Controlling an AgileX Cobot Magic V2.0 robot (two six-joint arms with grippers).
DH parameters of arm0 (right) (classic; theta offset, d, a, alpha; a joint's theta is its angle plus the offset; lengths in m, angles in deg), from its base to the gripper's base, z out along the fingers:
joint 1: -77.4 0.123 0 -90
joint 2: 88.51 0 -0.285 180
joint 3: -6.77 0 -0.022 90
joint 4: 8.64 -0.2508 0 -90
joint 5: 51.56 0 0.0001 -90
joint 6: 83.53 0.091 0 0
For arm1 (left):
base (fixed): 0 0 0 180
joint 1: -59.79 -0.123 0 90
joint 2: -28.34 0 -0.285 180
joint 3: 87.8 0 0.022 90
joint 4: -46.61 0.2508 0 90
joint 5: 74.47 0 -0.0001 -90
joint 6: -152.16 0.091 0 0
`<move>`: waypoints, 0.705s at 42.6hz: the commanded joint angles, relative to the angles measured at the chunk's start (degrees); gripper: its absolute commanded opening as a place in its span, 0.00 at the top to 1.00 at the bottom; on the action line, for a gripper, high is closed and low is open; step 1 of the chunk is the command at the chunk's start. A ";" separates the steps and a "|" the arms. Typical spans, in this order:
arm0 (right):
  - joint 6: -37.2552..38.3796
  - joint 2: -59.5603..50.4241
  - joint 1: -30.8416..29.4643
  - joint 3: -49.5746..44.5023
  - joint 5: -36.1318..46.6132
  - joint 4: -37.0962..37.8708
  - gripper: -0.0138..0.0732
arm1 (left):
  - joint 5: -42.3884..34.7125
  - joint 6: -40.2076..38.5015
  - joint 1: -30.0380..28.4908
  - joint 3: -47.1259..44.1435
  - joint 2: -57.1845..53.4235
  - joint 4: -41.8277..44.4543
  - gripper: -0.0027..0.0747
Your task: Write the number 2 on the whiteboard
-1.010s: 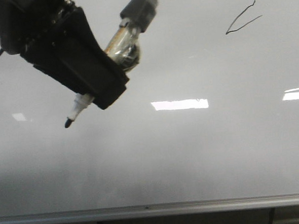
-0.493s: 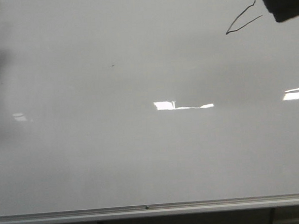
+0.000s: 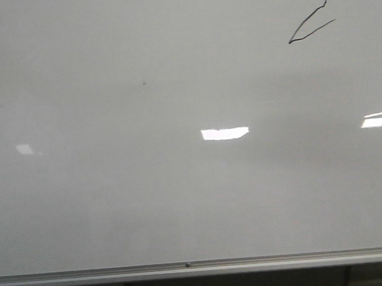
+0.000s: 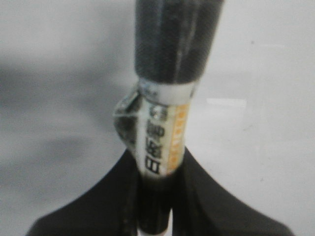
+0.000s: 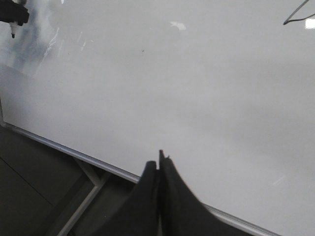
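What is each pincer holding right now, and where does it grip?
The left pincer clamps a marker around its labelled barrel. The right pincer is closed on nothing.

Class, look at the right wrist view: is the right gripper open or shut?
Shut. The right gripper has its two dark fingers pressed together with no gap, holding nothing, in front of the whiteboard.
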 commanded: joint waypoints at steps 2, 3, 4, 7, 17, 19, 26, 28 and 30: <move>-0.02 -0.12 -0.32 1.54 2.55 -1.42 0.96 | 3.98 -0.44 0.05 7.26 2.43 -1.14 0.99; -0.02 -0.12 -0.32 1.54 2.48 -1.42 0.96 | 5.47 -0.44 0.05 8.51 3.21 -1.14 0.99; -0.02 -0.12 -0.32 1.54 2.42 -1.42 0.96 | 6.51 -0.44 0.05 9.39 4.22 -1.14 0.99; -0.02 -0.12 -0.32 1.54 2.29 -1.42 0.96 | 9.47 -0.53 0.05 11.96 6.44 -1.14 0.99; -0.02 -0.12 -0.32 1.54 1.68 -1.42 0.96 | 12.22 -0.53 0.05 15.12 10.42 -1.14 0.96; -0.02 -0.12 -0.32 1.54 1.68 -1.42 0.96 | 12.30 -0.53 0.05 15.12 10.84 -1.14 0.89; -0.02 -0.12 -0.32 1.54 1.68 -1.42 0.96 | 12.20 -0.53 0.05 15.12 10.98 -1.14 0.50; -0.02 -0.12 -0.32 1.54 1.68 -1.42 0.96 | 12.20 -0.53 0.05 15.12 10.98 -1.14 0.41; -0.02 -0.12 -0.32 1.54 1.68 -1.42 0.96 | 12.06 -0.53 0.05 15.12 10.98 -1.14 0.35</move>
